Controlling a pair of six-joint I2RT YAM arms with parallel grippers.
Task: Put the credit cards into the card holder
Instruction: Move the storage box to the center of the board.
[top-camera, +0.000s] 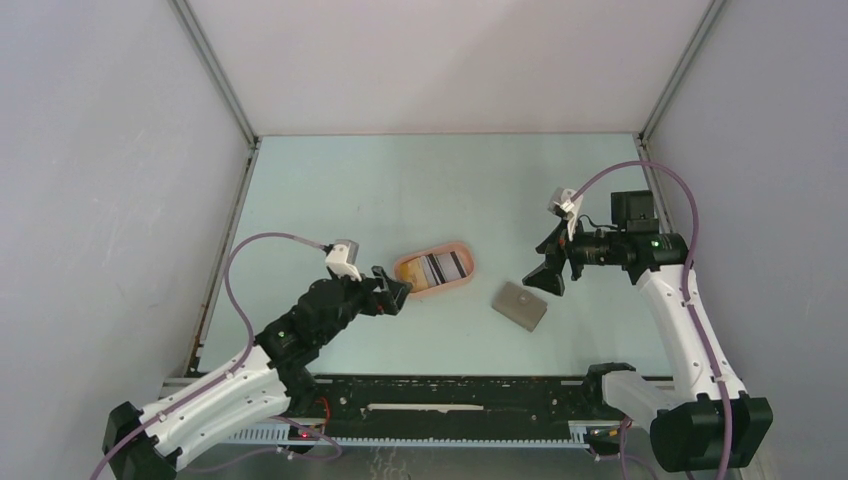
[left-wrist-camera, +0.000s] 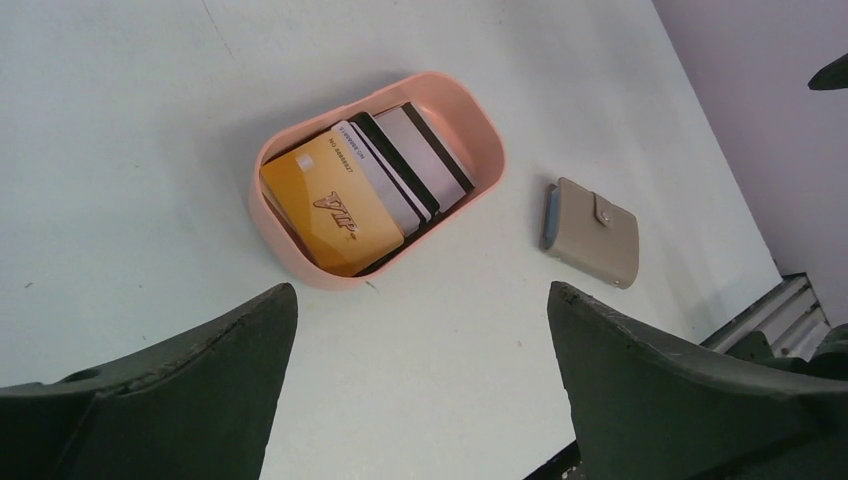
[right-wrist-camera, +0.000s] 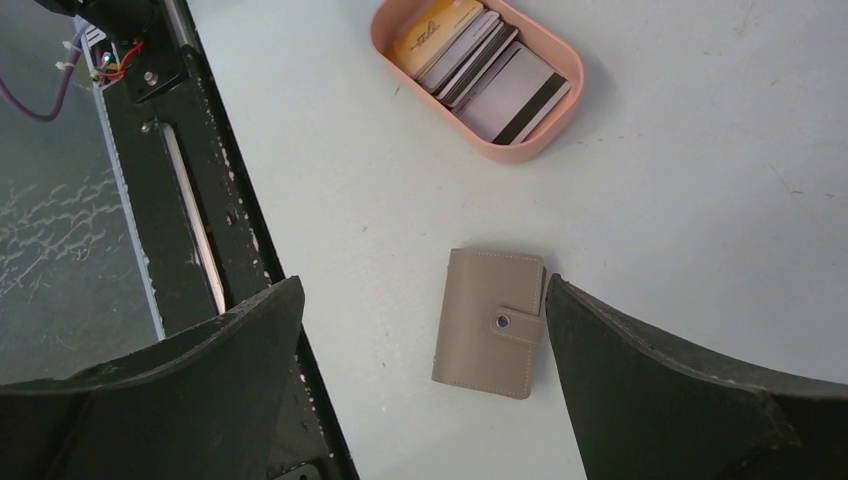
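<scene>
The credit cards (left-wrist-camera: 365, 185) lie stacked in a peach oval tray (left-wrist-camera: 470, 120): a yellow-orange one (left-wrist-camera: 328, 205) on top, dark and silvery striped ones beside it. They also show in the overhead view, credit cards (top-camera: 440, 268), and in the right wrist view, credit cards (right-wrist-camera: 480, 60). The card holder (top-camera: 520, 306) is a grey-beige wallet, folded shut with its snap tab closed, flat on the table right of the tray; card holder (right-wrist-camera: 492, 322), card holder (left-wrist-camera: 592, 232). My left gripper (top-camera: 400, 293) stands open just left of the tray, empty. My right gripper (top-camera: 545, 275) hangs open above the card holder, empty.
The peach tray (top-camera: 462, 282) sits mid-table. A black rail (top-camera: 450, 405) runs along the near table edge, close below the card holder. Grey walls enclose the table on the left, back and right.
</scene>
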